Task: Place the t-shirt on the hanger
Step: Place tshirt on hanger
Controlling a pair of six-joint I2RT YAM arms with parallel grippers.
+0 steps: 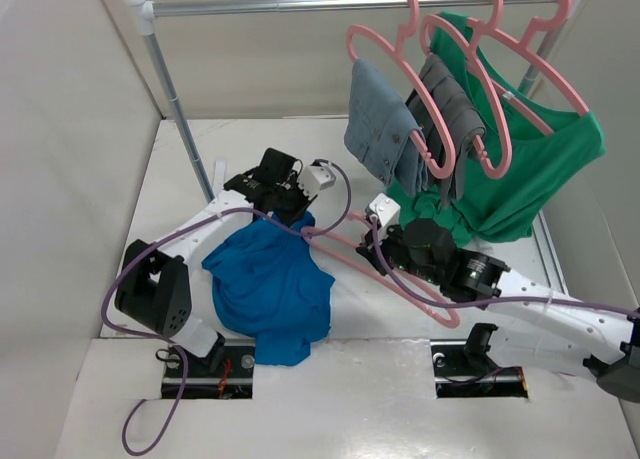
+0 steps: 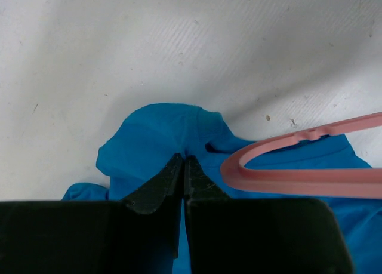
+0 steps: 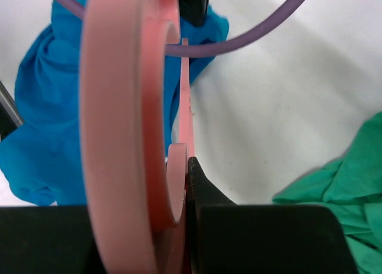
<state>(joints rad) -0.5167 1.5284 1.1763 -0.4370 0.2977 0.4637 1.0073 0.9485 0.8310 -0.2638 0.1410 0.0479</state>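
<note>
Two pinches: left end effector point(image 2: 182, 162) on crumpled blue t-shirt point(image 2: 156, 137), right end effector point(image 3: 182, 166) on thin curved pink hanger point(image 3: 116, 107).

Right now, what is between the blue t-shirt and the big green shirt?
In the top view, the right gripper, clamped on the pink hanger, sits between them.

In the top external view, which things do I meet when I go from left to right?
The rack's upright pole → blue t-shirt → denim garment → grey garment → green shirt.
</note>
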